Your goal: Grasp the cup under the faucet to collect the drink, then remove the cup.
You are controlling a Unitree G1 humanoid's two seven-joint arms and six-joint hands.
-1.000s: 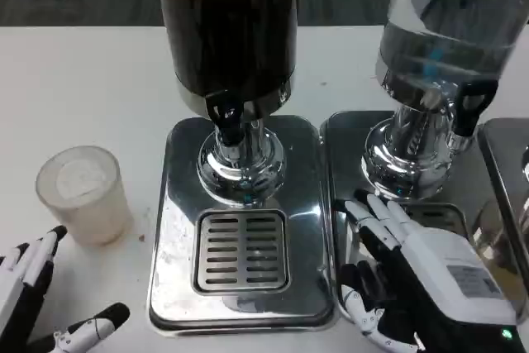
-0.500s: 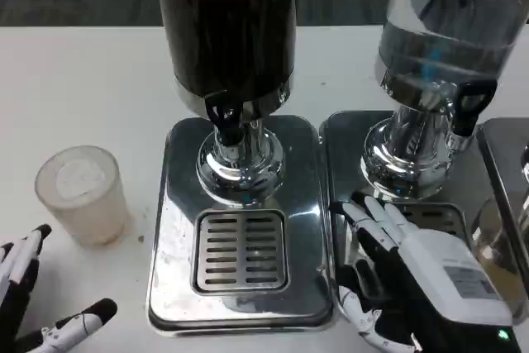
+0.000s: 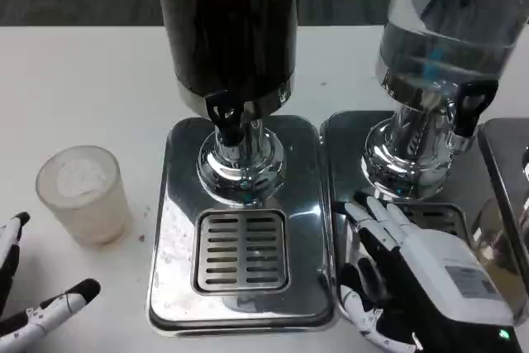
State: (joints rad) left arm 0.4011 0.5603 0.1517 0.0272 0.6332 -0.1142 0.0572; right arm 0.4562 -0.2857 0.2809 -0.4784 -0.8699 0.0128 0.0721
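Cup (image 3: 83, 192) stood on desk (image 3: 83, 88), left of faucet (image 3: 225, 117); left hand (image 3: 25, 303) fingers released; right hand (image 3: 417, 274) fingers spread, nothing grasped.

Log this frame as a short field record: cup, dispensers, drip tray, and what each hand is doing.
cup: translucent frosted plastic cup, upright on the white table, left of the tray, not under any faucet
dark dispenser: tall dark-drink dispenser, black faucet lever above the grate
clear dispenser: clear water dispenser to the right
tray: shiny steel drip tray, slotted grate bare
left hand: open, near cup, not touching
right hand: on the right-hand tray, holding nothing
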